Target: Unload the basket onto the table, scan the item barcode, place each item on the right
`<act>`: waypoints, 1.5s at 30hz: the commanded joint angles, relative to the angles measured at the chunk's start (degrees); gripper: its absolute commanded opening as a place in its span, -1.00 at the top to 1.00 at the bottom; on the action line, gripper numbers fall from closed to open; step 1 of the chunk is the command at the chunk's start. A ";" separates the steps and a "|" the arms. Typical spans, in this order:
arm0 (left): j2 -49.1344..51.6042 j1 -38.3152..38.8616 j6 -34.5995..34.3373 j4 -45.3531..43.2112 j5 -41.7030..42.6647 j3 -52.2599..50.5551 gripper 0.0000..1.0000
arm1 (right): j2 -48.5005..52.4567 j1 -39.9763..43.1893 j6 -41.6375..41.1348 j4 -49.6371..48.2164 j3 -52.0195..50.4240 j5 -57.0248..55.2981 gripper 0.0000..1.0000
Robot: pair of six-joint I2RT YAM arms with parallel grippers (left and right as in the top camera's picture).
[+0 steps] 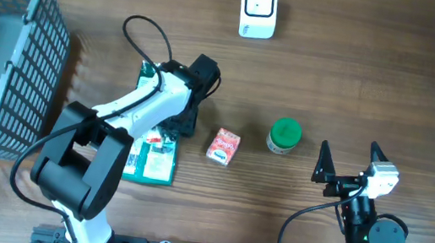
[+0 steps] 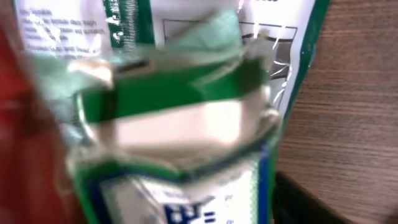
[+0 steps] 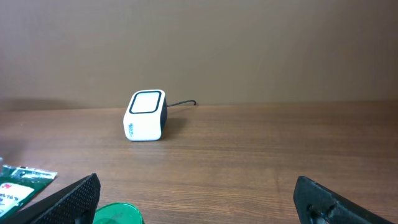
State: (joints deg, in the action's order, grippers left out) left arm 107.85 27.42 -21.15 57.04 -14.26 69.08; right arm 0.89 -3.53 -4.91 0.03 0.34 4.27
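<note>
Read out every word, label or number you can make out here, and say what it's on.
On the green and white packet: printed lines and a boxed panel, too blurred to read.
On the small red box: white lettering, too small to read.
On the white barcode scanner: a dark marking, too small to read.

Overhead view: fixed above, facing straight down, covering the whole counter (image 1: 333, 87). Left wrist view: very close to a green-and-white packet (image 2: 186, 124), blurred. Right wrist view: low, facing level across the counter toward the scanner (image 3: 146, 116). The overhead view shares both items.
</note>
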 commanded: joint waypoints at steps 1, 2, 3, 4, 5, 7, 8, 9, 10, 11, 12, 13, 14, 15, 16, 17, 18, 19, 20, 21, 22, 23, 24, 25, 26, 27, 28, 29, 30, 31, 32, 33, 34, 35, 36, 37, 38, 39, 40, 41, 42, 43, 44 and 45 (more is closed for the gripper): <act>0.68 -0.26 1.46 0.33 2.71 0.15 -0.79 | -0.46 0.35 0.26 -0.20 -0.04 0.07 -1.00; 0.61 -0.28 1.46 0.79 2.64 0.17 -0.91 | -0.46 0.35 0.26 -0.20 -0.04 0.07 -0.99; 0.39 -0.33 1.46 1.25 2.67 0.17 -0.98 | -0.46 0.35 0.24 -0.17 -0.04 0.07 -1.00; 0.20 -0.33 1.44 1.84 2.64 0.26 -0.99 | -0.46 0.35 0.26 -0.17 -0.04 0.07 -0.99; -0.20 -0.33 1.44 2.45 2.64 0.39 -0.98 | -0.46 0.35 0.26 -0.20 -0.04 0.07 -0.99; -1.44 -0.33 1.46 3.50 2.62 0.72 -0.89 | -0.46 0.35 0.26 -0.20 -0.04 0.07 -0.99; -2.21 -0.33 1.44 3.80 2.64 0.94 -0.88 | -0.46 0.35 0.28 -0.17 -0.04 0.07 -1.00; -2.73 -0.33 1.46 4.13 2.62 1.16 -0.89 | -0.46 0.35 0.26 -0.20 -0.04 0.07 -1.00; -3.76 -0.33 1.46 4.68 2.60 1.70 -1.00 | -0.46 0.35 0.26 -0.17 -0.04 0.07 -0.99; -4.66 -0.33 1.44 5.18 2.62 2.27 -1.00 | -0.46 0.35 0.28 -0.20 -0.04 0.07 -0.99; -5.70 -0.33 1.46 5.66 2.60 2.91 -1.00 | -0.46 0.35 0.26 -0.17 -0.04 0.07 -0.99; -6.86 -0.33 1.46 6.08 2.47 3.63 -1.00 | -0.46 0.35 0.28 -0.17 -0.04 0.07 -1.00; -8.04 -0.35 1.46 6.34 2.25 4.42 -1.00 | -0.46 0.35 0.26 -0.17 -0.04 0.07 -0.99; -9.33 -0.39 1.49 6.56 2.03 5.25 -1.00 | -0.46 0.35 0.26 -0.17 -0.04 0.07 -0.99; -10.62 -0.39 1.53 6.71 2.05 6.12 -0.89 | -0.46 0.35 0.26 -0.20 -0.04 0.07 -1.00; -11.80 -0.39 2.16 6.93 2.32 6.93 -0.62 | -0.46 0.35 0.28 -0.20 -0.04 0.07 -0.99; -12.94 -0.39 3.48 6.99 2.91 7.54 -0.03 | -0.46 0.35 0.26 -0.17 -0.04 0.07 -0.99; -14.08 -0.39 4.68 7.08 3.32 7.85 0.21 | -0.46 0.35 0.28 -0.20 -0.04 0.07 -1.00; -15.17 -0.39 5.16 7.08 3.30 7.87 0.01 | -0.46 0.35 0.26 -0.20 -0.04 0.07 -1.00; -15.89 -0.39 5.57 7.13 3.32 7.87 -0.26 | -0.46 0.35 0.26 -0.20 -0.04 0.07 -0.99; -16.28 -0.39 5.57 7.28 3.34 7.87 -0.67 | -0.46 0.35 0.28 -0.17 -0.04 0.07 -0.99; -16.52 -0.37 5.57 7.78 3.37 7.87 -1.00 | -0.46 0.35 0.26 -0.20 -0.04 0.07 -0.99; -16.52 -0.39 6.32 8.59 3.98 7.87 -1.00 | -0.46 0.35 0.26 -0.17 -0.04 0.07 -0.99; -16.28 -0.59 9.38 9.35 6.67 7.85 -1.00 | -0.46 0.35 0.26 -0.20 -0.04 0.07 -0.99; -16.22 -0.87 12.09 9.84 9.35 7.85 -1.00 | -0.46 0.35 0.26 -0.20 -0.04 0.07 -0.99; -16.22 -1.20 13.84 10.03 11.50 7.85 -0.43 | -0.46 0.35 0.26 -0.20 -0.04 0.07 -0.99; -16.20 -1.73 14.82 10.03 13.46 7.85 0.23 | -0.46 0.35 0.28 -0.20 -0.04 0.07 -1.00; -16.22 -2.36 14.75 9.81 14.64 7.85 0.39 | -0.46 0.35 0.26 -0.17 -0.04 0.07 -0.99; -16.22 -3.10 14.71 9.51 15.85 7.85 -0.03 | -0.46 0.35 0.28 -0.17 -0.04 0.07 -1.00; -16.22 -3.82 14.71 9.31 16.90 7.85 -0.92 | -0.46 0.35 0.28 -0.20 -0.04 0.07 -1.00; -16.22 -4.55 14.73 9.01 17.75 7.85 -1.00 | -0.46 0.35 0.26 -0.17 -0.04 0.07 -1.00; -16.22 -5.31 14.73 8.72 18.47 7.85 -0.98 | -0.46 0.35 0.26 -0.20 -0.04 0.07 -0.99; -16.22 -5.84 14.73 8.48 19.06 7.85 -0.83 | -0.46 0.35 0.26 -0.20 -0.04 0.07 -1.00; -16.22 -6.56 14.73 8.07 19.89 7.85 -0.57 | -0.46 0.35 0.28 -0.17 -0.04 0.07 -0.99; -16.22 -7.39 14.71 7.41 20.94 7.85 -0.17 | -0.46 0.35 0.26 -0.20 -0.04 0.07 -1.00; -16.22 -7.98 14.71 6.64 21.90 7.85 0.21 | -0.46 0.35 0.26 -0.20 -0.04 0.07 -0.99; -16.22 -8.44 14.71 5.64 22.95 7.85 0.21 | -0.46 0.35 0.26 -0.17 -0.04 0.07 -1.00; -16.22 -8.90 14.62 4.04 24.17 7.85 -0.23 | -0.46 0.35 0.26 -0.17 -0.04 0.07 -0.99; -16.22 -9.09 14.21 3.04 24.59 7.85 -0.52 | -0.46 0.35 0.26 -0.17 -0.04 0.07 -1.00; -16.22 -9.27 13.73 1.75 24.92 7.85 -0.55 | -0.46 0.35 0.26 -0.20 -0.04 0.07 -0.99; -16.22 -9.33 13.18 0.11 24.94 7.85 -0.56 | -0.46 0.35 0.26 -0.17 -0.04 0.07 -0.99; -16.22 -9.33 13.03 -1.55 24.92 7.85 -0.62 | -0.46 0.35 0.26 -0.17 -0.04 0.07 -0.99; -16.22 -9.33 12.98 -2.51 24.92 7.85 -0.72 | -0.46 0.35 0.28 -0.20 -0.04 0.07 -0.99; -16.22 -9.33 13.00 -3.17 24.92 7.85 -0.91 | -0.46 0.35 0.26 -0.17 -0.04 0.07 -1.00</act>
State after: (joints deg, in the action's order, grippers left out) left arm 91.44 18.39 -7.60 56.27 8.23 76.42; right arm 0.89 -3.53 -4.91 0.03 0.34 4.27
